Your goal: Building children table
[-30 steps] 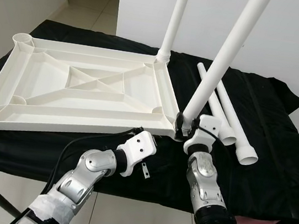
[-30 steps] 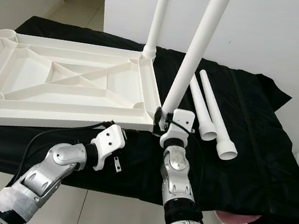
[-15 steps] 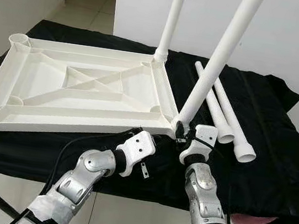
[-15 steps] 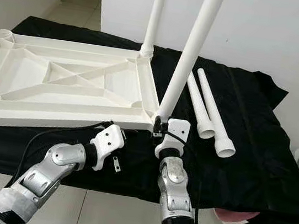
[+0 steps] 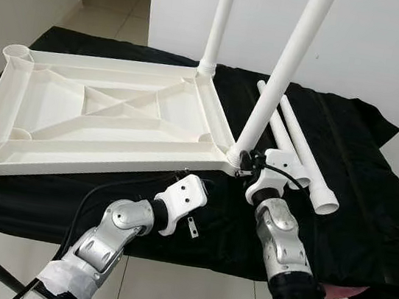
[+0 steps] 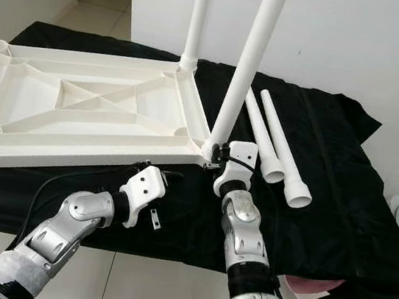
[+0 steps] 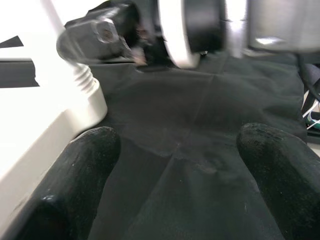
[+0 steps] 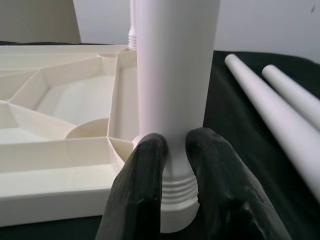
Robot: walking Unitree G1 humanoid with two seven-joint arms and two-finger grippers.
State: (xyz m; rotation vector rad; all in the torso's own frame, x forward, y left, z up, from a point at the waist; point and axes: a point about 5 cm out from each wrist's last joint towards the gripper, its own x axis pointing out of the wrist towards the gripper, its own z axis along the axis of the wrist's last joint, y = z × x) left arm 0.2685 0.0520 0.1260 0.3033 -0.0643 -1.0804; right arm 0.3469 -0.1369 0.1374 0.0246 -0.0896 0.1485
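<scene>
Moved up against the tabletop's [image 5: 107, 118] near corner socket, the tilted leg [image 5: 281, 72] stands unclamped in front of the right end effector [image 8: 172, 187]; left end effector [image 7: 175, 170], fingers apart, hovers beside that corner.

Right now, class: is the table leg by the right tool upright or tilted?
Tilted. The leg leans from the tabletop corner, the right tool close to its base.

A home: pale tiled floor [image 5: 125, 16] and a hallway opening lie beyond the black-draped desk [image 5: 368, 218], a plain white wall [image 5: 391, 57] behind it.
</scene>
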